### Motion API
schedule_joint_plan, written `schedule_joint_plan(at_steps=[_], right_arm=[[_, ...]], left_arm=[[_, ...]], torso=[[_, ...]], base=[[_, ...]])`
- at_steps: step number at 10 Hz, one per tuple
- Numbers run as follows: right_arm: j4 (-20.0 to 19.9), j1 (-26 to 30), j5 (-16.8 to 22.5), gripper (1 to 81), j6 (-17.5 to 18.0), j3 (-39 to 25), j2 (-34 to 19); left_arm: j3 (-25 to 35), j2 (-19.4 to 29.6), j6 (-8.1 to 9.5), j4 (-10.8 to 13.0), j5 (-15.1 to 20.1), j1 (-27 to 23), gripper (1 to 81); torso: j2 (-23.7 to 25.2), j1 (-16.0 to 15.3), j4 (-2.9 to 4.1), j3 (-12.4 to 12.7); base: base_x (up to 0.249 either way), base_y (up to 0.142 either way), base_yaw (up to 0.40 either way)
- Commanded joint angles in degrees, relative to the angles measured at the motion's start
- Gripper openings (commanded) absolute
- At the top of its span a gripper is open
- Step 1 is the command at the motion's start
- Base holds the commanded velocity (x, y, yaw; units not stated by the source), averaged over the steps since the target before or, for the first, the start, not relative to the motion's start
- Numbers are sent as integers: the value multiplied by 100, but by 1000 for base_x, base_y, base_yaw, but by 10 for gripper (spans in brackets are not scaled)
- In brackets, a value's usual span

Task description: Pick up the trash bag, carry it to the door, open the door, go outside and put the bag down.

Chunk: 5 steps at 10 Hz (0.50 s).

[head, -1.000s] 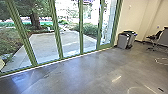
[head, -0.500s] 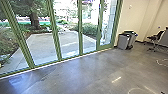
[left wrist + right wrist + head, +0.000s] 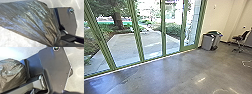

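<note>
In the head view, the grey floor (image 3: 166, 72) stretches out ahead of both pairs of jaws, shiny and marked with pale streaks of light, up to a slanting row of green-framed glass panels (image 3: 150, 42) well apart from the jaws. Beyond the glass lie the paved yard (image 3: 126, 47), a thick tree trunk (image 3: 117, 20) and shrubs (image 3: 171, 28). Farther over on the right jaws' side, grey bins (image 3: 206, 43) stand close together by the pale wall (image 3: 217, 17), with a dark chair (image 3: 240, 38) on the floor past them. In the left wrist view, the dark, glossy trash bag (image 3: 31, 22) is near the left jaws, its plastic drawn together into tight, narrow folds at one end. How the left jaws stand, I cannot tell. Next to the bag are the robot's dark plate (image 3: 67, 21) and jointed bar (image 3: 68, 38). In the right wrist view, the rounded, crinkled side of the bag is near the right jaws, beside the plate and bar; whether it touches them, I cannot tell, nor how the right jaws are set.
</note>
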<state>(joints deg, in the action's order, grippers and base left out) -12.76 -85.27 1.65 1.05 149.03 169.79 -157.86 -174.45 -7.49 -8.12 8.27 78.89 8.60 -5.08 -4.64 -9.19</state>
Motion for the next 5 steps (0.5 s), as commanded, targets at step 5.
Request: schedule_joint_plan(at_steps=[5], right_arm=[[45,190,372,811,-17,2,-4]], left_arm=[[9,-29,-43,144,35,-185,10]], torso=[[0,0,0,0]], base=[[172,-76,0]])
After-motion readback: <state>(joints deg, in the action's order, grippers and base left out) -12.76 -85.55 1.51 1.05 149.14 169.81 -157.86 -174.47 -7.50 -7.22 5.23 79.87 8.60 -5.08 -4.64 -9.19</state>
